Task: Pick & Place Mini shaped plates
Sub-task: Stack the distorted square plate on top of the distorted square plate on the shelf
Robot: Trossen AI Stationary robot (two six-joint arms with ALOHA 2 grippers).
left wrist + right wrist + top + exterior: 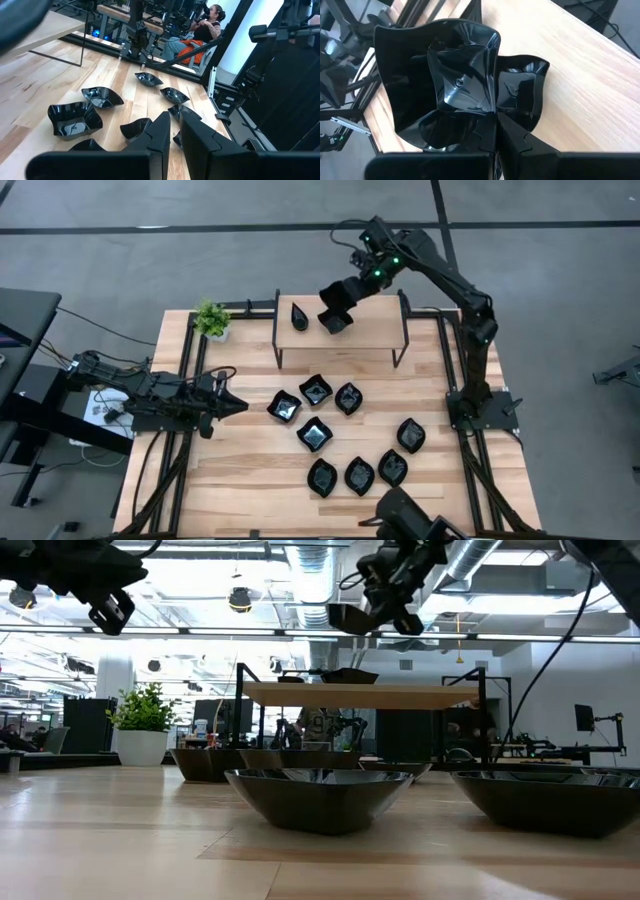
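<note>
Bench: light wooden bench [250, 470] on a grey floor, with a raised wooden shelf [375, 330] on black legs along its far side.
Room: the low view shows an open workshop with ceiling ducts and lights; the left wrist view shows a seated person [200, 35] beyond the bench.
Right hand: right hand [338, 310] is raised over the shelf, fingers closed on the rim of a wavy-edged square plate [450, 85].
Shelf contents: a teardrop plate [299, 315] and a second square plate [522, 95], the latter seen beneath the held one.
Left hand: left hand [232, 406] hangs over the bench's left part, fingers almost together, holding nothing.
Remaining plates: eight black plates lie on the bench, nearest the left hand a square one [284, 406].
Plant: small green plant [212, 320] stands at the far left corner.
</note>
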